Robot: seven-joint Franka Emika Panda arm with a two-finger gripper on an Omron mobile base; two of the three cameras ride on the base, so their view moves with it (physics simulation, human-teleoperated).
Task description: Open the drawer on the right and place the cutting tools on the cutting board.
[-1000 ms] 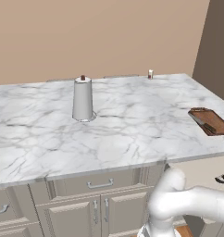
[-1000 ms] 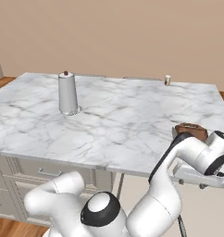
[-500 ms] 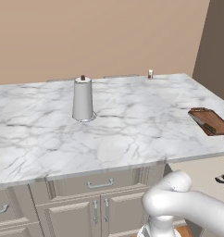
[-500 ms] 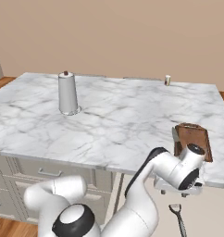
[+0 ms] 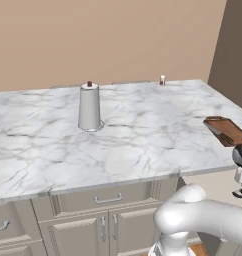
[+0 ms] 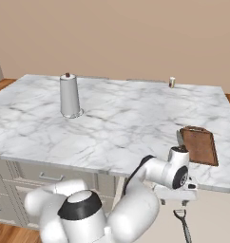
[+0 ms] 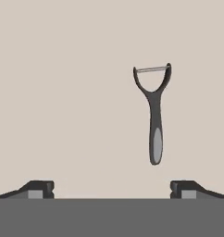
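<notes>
Gripper [image 7: 112, 187] with jaws apart, holding nothing, poised above 1 peeler [image 7: 153, 113] on the pale drawer floor. Light, stiff, likely slippery: grip mid-handle. Beyond it, the cutting board [image 6: 200, 144] lies on the counter [image 6: 121, 118].

**Arm bent low off the counter's right end, gripper open**

The white arm folds down from its base, the elbow bulking at 6 o'clock in the right base view and the forearm running toward 4 o'clock. The gripper [image 6: 179, 203] hangs below the wrist, pointing down. In the hand view the gripper [image 7: 112, 187] has its fingertips [image 7: 40, 188] spread wide, nothing between them.
</notes>
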